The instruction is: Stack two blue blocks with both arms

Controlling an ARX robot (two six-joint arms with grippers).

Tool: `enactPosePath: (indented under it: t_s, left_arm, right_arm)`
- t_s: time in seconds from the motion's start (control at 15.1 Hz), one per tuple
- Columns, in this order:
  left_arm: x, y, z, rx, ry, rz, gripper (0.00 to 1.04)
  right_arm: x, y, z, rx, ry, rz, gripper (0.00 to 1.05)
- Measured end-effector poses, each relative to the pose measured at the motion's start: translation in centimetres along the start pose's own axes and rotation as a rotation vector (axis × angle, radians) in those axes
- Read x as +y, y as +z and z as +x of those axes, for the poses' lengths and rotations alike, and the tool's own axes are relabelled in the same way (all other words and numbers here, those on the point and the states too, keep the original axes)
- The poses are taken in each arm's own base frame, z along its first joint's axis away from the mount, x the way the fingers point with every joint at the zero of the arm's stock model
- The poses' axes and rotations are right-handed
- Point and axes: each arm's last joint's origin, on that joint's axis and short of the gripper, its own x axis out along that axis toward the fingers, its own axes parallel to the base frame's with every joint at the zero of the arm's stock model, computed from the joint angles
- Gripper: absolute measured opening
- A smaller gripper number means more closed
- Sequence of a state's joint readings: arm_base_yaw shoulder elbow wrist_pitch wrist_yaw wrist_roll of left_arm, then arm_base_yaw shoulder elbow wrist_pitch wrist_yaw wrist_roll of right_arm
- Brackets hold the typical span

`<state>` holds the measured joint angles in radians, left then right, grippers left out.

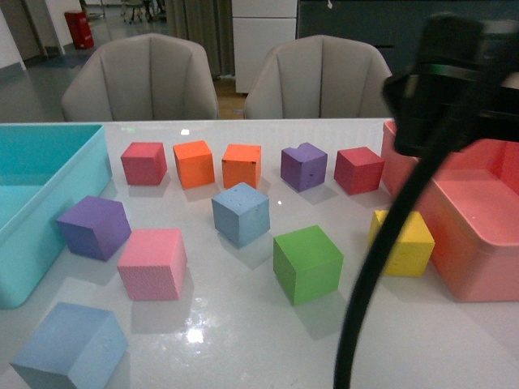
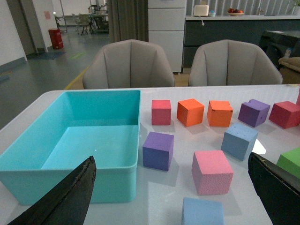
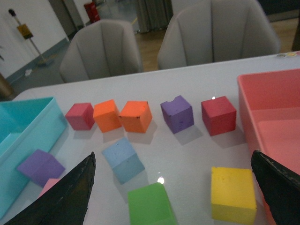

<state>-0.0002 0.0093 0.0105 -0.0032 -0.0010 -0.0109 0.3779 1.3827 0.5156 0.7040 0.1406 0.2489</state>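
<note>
Across the white tabletop you see two bins and eleven foam cubes.

- **Bins.** The open turquoise plastic bin stands along the left side. The salmon-pink plastic bin stands at the right.
- **Arms.** Your right arm shows in the front view as a blurred black mass close to the camera. A black cable drops from it in front of the pink bin.
- **Grippers.** The right gripper has its two black fingers spread wide and holds nothing. The left gripper is likewise spread wide, its fingers clasping nothing.
- **Task cubes.** The central pale sky-blue foam cube rests mid-table, just in front of the back row. The near pale sky-blue foam cube rests at the front left, close to the turquoise bin's near end. The two are well apart and unstacked, and neither gripper touches them.
- **Other cubes.**
  - A green foam cube sits near the central blue one.
  - A yellow foam cube sits just beside the pink bin.
  - A pink foam cube and a purple foam cube lie on the left side, the purple one near the turquoise bin.
  - The back row runs from left to right: a red foam cube, two orange foam cubes, a notched purple foam cube and a crimson foam cube.
</note>
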Motion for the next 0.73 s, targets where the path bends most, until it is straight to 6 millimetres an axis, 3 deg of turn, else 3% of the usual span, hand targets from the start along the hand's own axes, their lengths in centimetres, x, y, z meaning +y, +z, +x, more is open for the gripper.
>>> enactPosePath:
  t_s: [0.27,0.4,0.53,0.6,0.73]
  left_arm:
    - [0.0,0.0,0.0,-0.001,0.0,0.0,0.98]
    - [0.0,0.0,0.0,0.0,0.0,0.0,0.98]
    - [0.0,0.0,0.0,0.0,0.0,0.0,0.98]
    - [0.0,0.0,0.0,0.0,0.0,0.0,0.98]
    - [0.0,0.0,0.0,0.0,0.0,0.0,0.98]
  right_arm:
    - [-1.3,-0.2,-1.1,-0.039,-0.05,0.008,0.98]
    - [-5.0,-1.4,-5.0,-0.177,-0.202,-0.117,0.73]
    - [-7.7,-2.5,-8.7,-0.14,-0.228,-0.168,0.5]
    - [-8.3,-3.2,-10.4,-0.126,-0.243,-0.172,0.36]
    - [-7.8,-2.6,-11.6,-0.199,-0.219,-0.192,0.11]
